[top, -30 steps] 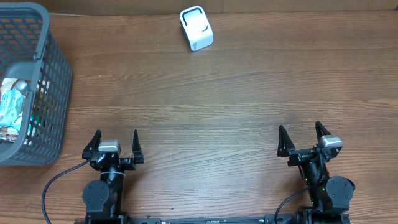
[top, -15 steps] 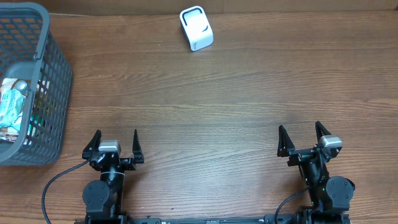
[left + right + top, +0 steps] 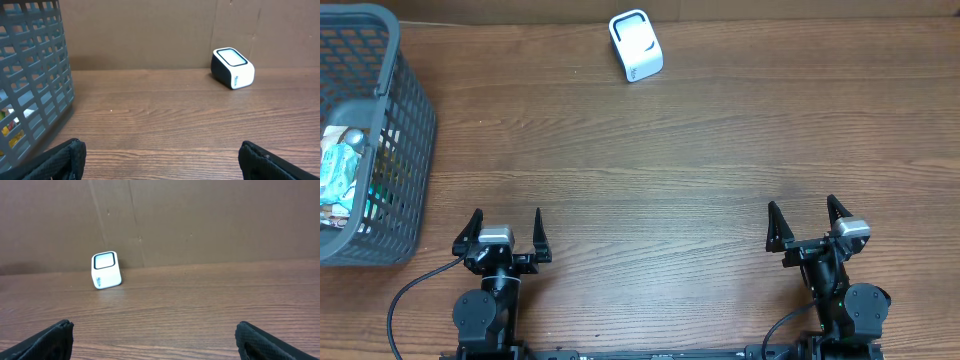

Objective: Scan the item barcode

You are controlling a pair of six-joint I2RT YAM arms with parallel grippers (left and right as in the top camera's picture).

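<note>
A white barcode scanner [image 3: 636, 46] with a dark window stands at the table's far edge; it also shows in the left wrist view as the scanner [image 3: 233, 68] and in the right wrist view as the scanner [image 3: 106, 269]. Packaged items [image 3: 342, 175] lie inside the grey basket [image 3: 400, 130] at the left; no barcode is visible. My left gripper [image 3: 506, 226] rests open at the near left and my right gripper [image 3: 802, 217] open at the near right, both with nothing between the fingers.
The basket's mesh wall [image 3: 35, 80] rises close on the left of the left arm. A brown cardboard wall [image 3: 200, 220] backs the table behind the scanner. Wood tabletop [image 3: 660, 180] stretches between grippers and scanner.
</note>
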